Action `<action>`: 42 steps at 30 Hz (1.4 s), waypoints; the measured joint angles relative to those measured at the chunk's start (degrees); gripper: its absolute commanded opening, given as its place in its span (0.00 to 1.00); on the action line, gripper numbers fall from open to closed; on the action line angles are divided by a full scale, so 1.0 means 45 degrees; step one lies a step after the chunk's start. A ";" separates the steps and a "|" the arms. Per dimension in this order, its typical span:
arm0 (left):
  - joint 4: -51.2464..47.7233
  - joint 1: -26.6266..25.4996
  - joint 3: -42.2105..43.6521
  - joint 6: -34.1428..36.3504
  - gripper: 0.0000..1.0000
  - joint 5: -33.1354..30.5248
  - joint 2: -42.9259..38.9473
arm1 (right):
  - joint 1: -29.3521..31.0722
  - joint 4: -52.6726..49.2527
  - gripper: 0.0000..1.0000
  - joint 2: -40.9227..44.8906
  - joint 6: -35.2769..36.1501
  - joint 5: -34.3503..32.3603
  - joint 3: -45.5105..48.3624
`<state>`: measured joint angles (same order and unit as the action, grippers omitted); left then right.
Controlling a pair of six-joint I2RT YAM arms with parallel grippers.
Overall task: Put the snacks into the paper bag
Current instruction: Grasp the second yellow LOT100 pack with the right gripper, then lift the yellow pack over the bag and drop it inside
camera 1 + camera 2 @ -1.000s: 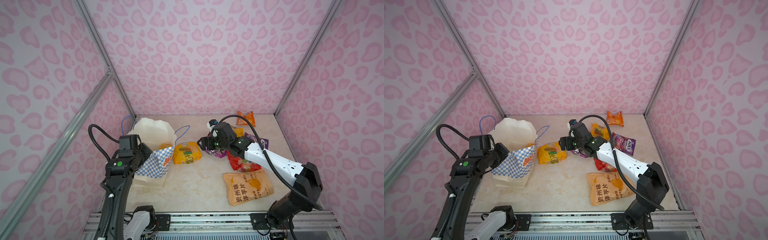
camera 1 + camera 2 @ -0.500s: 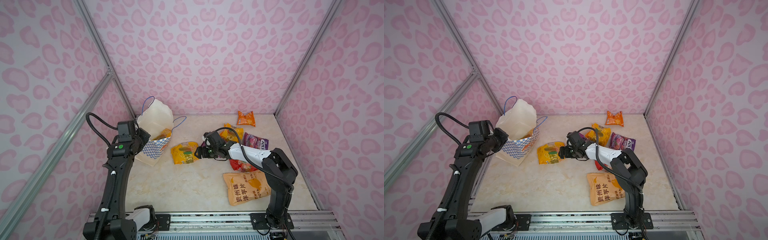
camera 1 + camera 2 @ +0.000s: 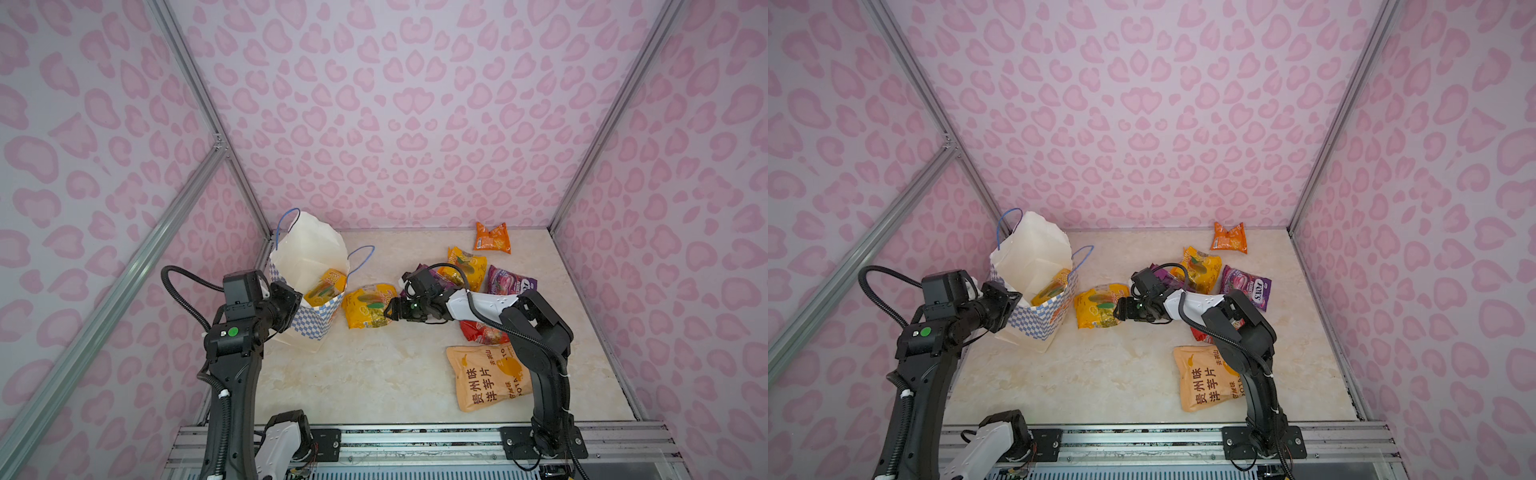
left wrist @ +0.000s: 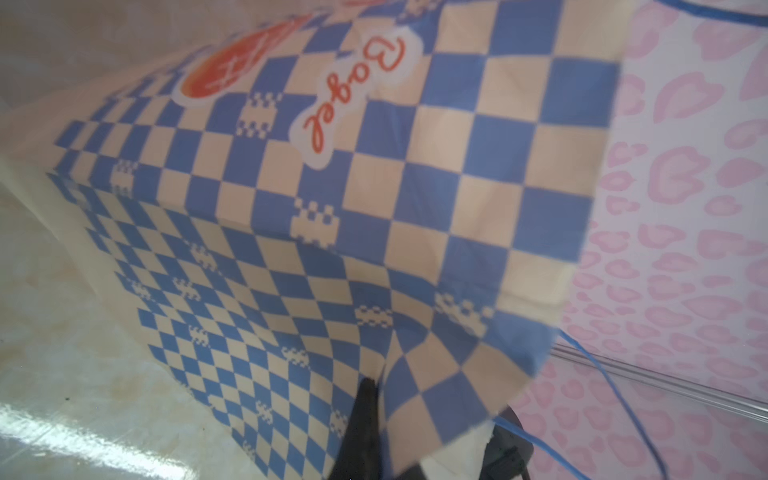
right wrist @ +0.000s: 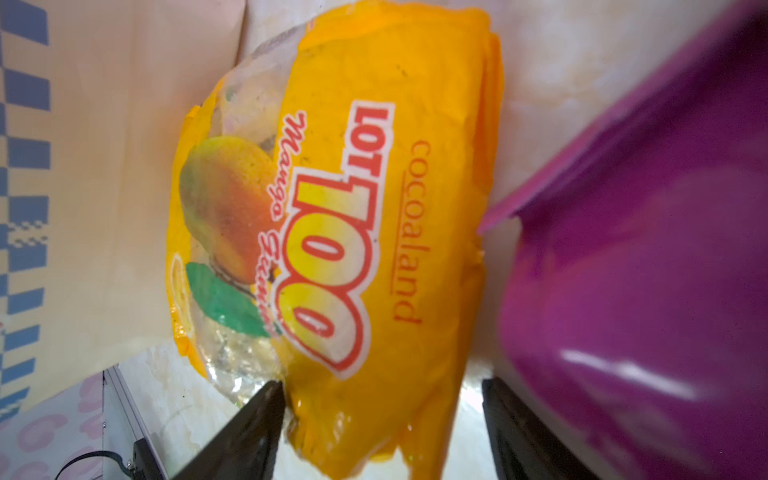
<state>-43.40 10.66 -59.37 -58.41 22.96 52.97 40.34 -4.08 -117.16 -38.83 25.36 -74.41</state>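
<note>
- The left gripper [image 3: 293,306] is clamped shut on the edge of the paper bag [image 3: 309,326]. One yellow packet [image 3: 325,286] lies inside the bag, just past its fingertips.
- The right gripper [image 5: 378,432] stands wide, with its fingers [image 5: 249,432] on either side of a second yellow packet [image 5: 374,208], which seems not pinched yet.
- A purple packet [image 5: 644,270] sits close beside that gripper, and a large pale-orange packet [image 3: 490,380] lies to the right, near the table's front edge.

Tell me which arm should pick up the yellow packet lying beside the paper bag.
Right arm: its jaws stand open astride one end of the yellow packet, seen in the right wrist view. The left arm has its jaws shut on the wall of the paper bag and is busy.
</note>
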 measured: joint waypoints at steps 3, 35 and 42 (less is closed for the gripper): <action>0.0121 0.0039 0.0350 -0.0423 0.03 0.0641 -0.0199 | -0.0053 0.0622 0.63 -0.0126 -0.0238 0.0287 0.0058; 0.0865 -0.0117 0.0661 -0.1336 0.03 0.2055 -0.0903 | -0.0209 -0.0355 0.00 0.3376 0.0908 -0.0529 -0.0272; 0.2059 -0.1904 0.0063 -0.2395 0.03 0.1865 -0.0330 | -0.0495 -0.1540 0.00 0.4809 0.1491 -0.1219 -0.0296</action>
<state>-34.13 2.09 -59.09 -69.19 31.35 51.48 38.11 -11.00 -95.53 -32.12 19.88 -75.75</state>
